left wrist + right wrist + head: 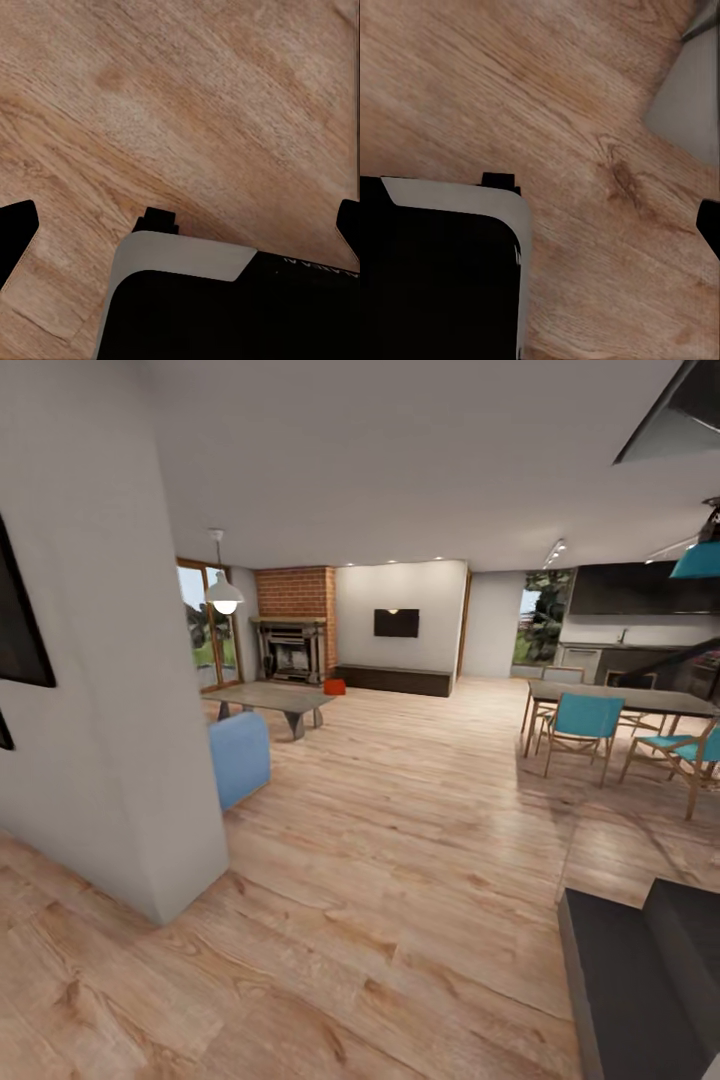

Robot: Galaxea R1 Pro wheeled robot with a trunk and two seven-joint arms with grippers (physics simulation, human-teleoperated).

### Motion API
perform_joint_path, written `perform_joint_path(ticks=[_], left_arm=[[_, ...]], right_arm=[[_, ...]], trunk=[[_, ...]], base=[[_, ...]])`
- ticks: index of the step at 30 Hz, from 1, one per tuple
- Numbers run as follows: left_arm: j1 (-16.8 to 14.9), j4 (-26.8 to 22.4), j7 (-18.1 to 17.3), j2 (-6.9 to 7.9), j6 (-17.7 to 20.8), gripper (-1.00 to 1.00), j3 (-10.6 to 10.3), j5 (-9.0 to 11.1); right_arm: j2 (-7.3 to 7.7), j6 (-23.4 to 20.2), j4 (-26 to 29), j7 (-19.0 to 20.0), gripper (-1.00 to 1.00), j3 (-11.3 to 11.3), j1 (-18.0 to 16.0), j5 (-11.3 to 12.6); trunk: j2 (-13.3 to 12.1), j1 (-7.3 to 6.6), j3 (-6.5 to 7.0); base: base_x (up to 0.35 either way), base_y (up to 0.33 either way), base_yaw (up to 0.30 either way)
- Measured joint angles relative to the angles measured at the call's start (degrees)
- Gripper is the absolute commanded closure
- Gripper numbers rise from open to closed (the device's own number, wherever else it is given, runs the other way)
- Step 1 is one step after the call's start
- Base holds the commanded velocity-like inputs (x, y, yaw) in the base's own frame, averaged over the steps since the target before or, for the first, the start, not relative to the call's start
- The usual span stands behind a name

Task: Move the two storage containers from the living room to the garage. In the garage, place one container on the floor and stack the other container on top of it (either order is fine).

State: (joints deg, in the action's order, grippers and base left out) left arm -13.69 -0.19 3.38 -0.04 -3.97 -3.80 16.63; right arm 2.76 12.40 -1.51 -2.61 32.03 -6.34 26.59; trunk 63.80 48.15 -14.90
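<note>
Both sets of fingers, the left and the right, hang spread wide over the wood-plank floor, holding nothing. Far across the living room, an orange-red storage container sits on the floor beside the brick fireplace. I'd say the job has barely begun: nothing is picked up, and the garage trip remains.

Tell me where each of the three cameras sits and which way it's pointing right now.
Head view: on the robot's head, facing down the wood-plank floor toward the brick fireplace and an orange-red container on the floor beside it.
Left wrist view: on the left arm, looking down at the planks; dark fingertips and the robot's base show.
Right wrist view: on the right arm, looking down at the planks, base showing.
Shared: the same wood floor.
</note>
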Motion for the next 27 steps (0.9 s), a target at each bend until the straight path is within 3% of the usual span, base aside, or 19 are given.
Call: perform_joint_path(ticks=[7,27], left_arm=[[0.01,-0.01,0.02,0.06,0.01,-1.00,0.00,-0.01],[0.01,-0.02,0.02,0.08,0.03,-1.00,0.00,-0.01]], right_arm=[[0.00,-0.01,0.00,-0.06,-1.00,-0.03,0.00,0.00],[0.00,0.01,0.00,0.08,-1.00,-0.06,-0.01,0.02]], trunk=[[0.00,0.00,0.00],[0.00,0.00,0.00]], base=[[0.322,0.003,-0.192],[0.322,0.000,-0.008]])
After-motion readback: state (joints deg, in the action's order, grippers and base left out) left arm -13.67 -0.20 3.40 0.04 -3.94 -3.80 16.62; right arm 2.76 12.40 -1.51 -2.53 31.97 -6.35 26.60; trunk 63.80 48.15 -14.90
